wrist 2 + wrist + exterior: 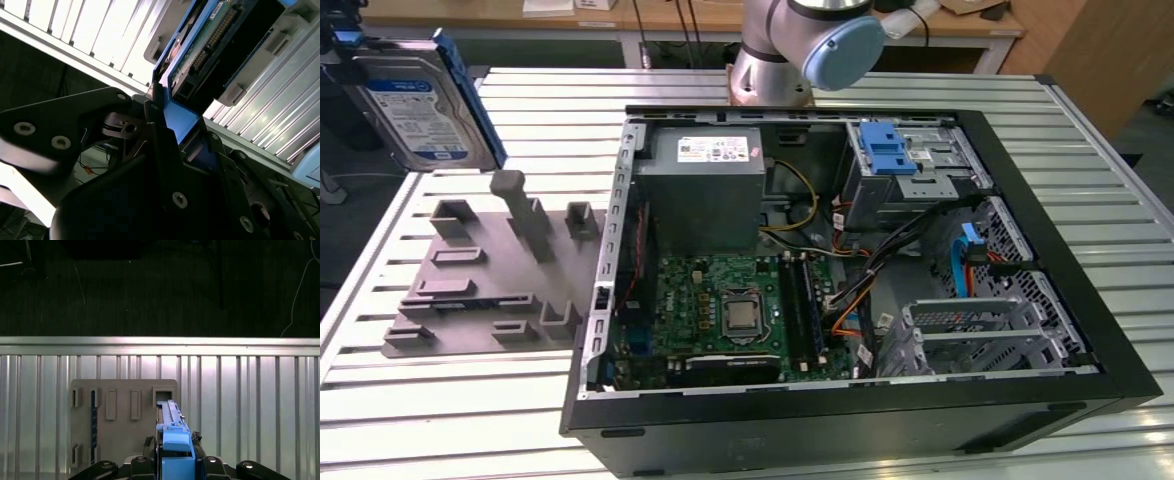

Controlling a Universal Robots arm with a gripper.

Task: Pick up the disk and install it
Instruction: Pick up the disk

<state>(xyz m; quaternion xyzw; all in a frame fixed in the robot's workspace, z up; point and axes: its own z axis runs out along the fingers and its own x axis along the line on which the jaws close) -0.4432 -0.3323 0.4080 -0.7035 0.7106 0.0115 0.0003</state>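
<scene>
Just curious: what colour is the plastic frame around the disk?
The disk has a blue frame, clearest in the first wrist view.

The disk [416, 100], clamped in the gripper [176, 462], hangs in free air well above the slatted table [454, 410]. The upright posts of a grey fixture block [487, 270] rise below it, apart from it. To the exterior view's right a computer case [854, 415] lies with its side off, so it can be reached from above. Inside, a grey power supply box [707, 190], a cage with a blue latch [901, 160] and loose cables [858, 293] crowd the far half. Another silver cage [981, 335] fills the near corner.
</scene>
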